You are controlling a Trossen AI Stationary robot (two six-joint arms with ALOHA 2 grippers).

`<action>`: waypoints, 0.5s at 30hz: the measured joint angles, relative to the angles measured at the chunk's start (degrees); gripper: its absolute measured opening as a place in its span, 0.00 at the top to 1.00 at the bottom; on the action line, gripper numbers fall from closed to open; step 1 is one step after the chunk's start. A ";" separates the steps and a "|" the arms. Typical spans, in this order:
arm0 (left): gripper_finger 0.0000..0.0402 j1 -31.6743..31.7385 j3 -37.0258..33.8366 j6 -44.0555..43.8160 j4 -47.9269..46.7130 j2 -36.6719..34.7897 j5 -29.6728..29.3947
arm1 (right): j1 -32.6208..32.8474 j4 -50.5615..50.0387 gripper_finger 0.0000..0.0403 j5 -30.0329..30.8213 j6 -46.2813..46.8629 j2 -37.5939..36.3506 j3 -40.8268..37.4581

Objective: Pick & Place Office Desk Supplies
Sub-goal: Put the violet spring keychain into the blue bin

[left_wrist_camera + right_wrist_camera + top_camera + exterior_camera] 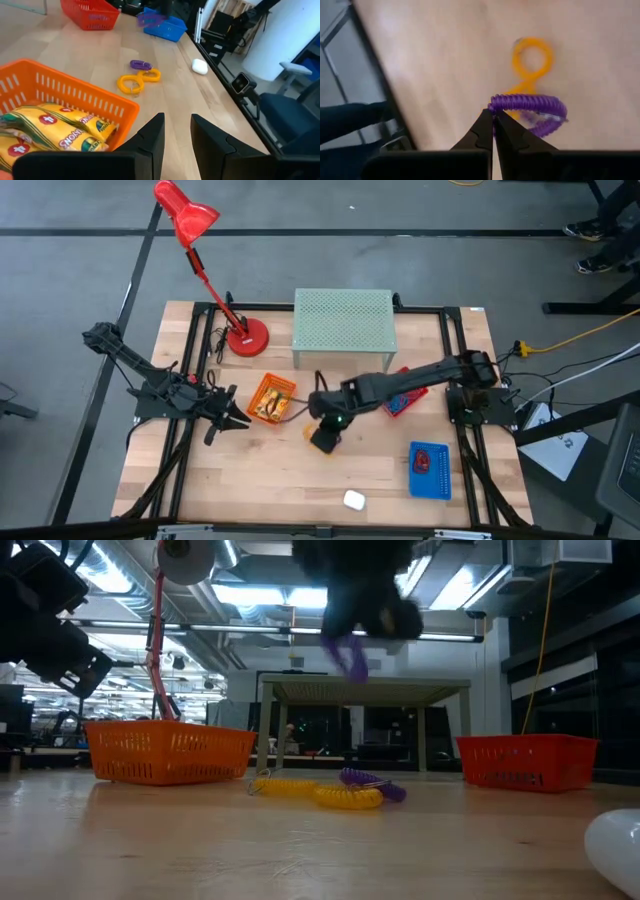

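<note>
We see the right gripper [493,120] at lower centre of its wrist view, fingers pinched on a purple coil loop [530,106] lifted above the table [300,480]. At centre left of the high view, the left gripper [232,412] hangs partly open beside the orange basket [270,398]. A yellow coil loop [137,80] lies mid-table.

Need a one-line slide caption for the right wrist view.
Right pincer shut on a purple coiled loop, lifted above an orange coiled loop on the wooden table.
</note>
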 joint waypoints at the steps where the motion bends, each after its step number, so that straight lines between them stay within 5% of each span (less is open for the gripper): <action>1: 0.77 0.00 0.00 0.01 0.00 0.01 0.00 | 1.35 -1.10 0.99 -0.04 1.13 -0.04 1.15; 7: 0.77 0.00 0.02 0.11 0.15 0.00 0.00 | 12.63 -3.72 1.00 3.10 13.19 -0.36 3.48; 15: 0.77 0.00 0.02 0.16 0.20 0.00 0.05 | 27.60 -20.12 1.00 29.76 49.57 -6.08 3.47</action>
